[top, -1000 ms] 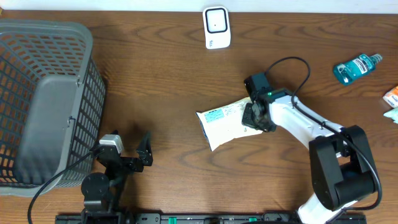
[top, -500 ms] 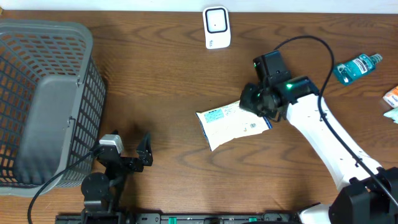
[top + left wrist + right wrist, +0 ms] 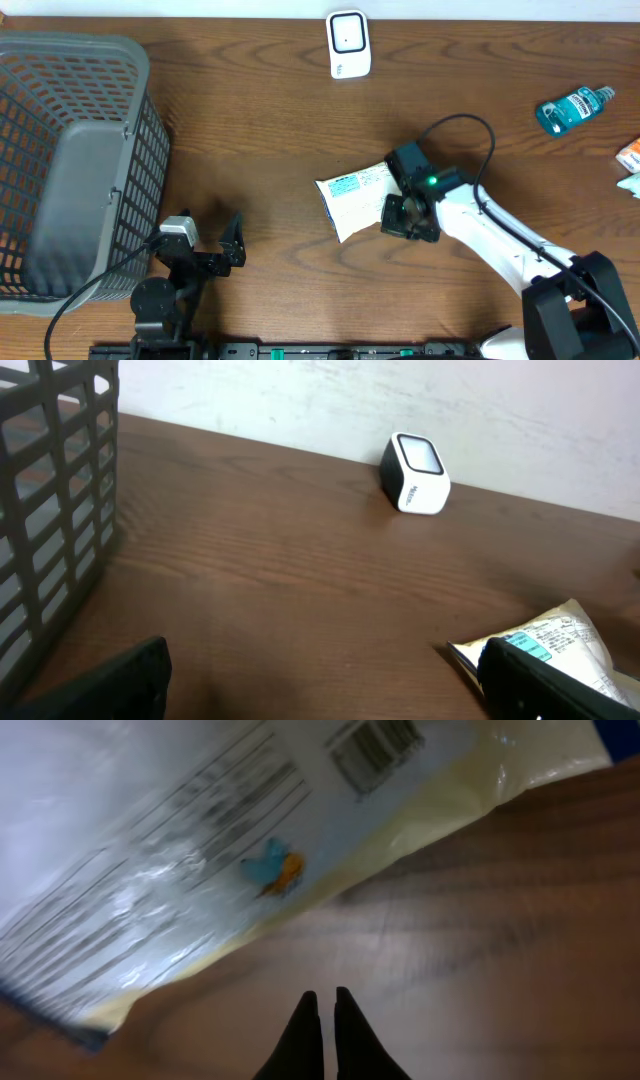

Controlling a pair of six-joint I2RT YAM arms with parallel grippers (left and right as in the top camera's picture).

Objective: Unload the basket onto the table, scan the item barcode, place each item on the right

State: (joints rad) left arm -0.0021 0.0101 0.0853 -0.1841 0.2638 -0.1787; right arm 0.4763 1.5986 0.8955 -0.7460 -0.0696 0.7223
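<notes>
Jaws are seen pressed together and empty on the right gripper (image 3: pixel 322 1015), just beside the packet (image 3: pixel 355 198) lying flat on the table (image 3: pixel 250 130), well apart from the scanner (image 3: pixel 348 45); the left gripper (image 3: pixel 233 248) is held wide; pickup is judged pending; reopening over the packet is called for.

White pouch (image 3: pixel 355 200) with blue-printed label is lying flat mid-table (image 3: pixel 260 150), skewed diagonally, barcode (image 3: pixel 375 748) facing up near one edge. Scanner (image 3: pixel 348 44), white with dark screen, is standing upright at far edge, well apart.
</notes>
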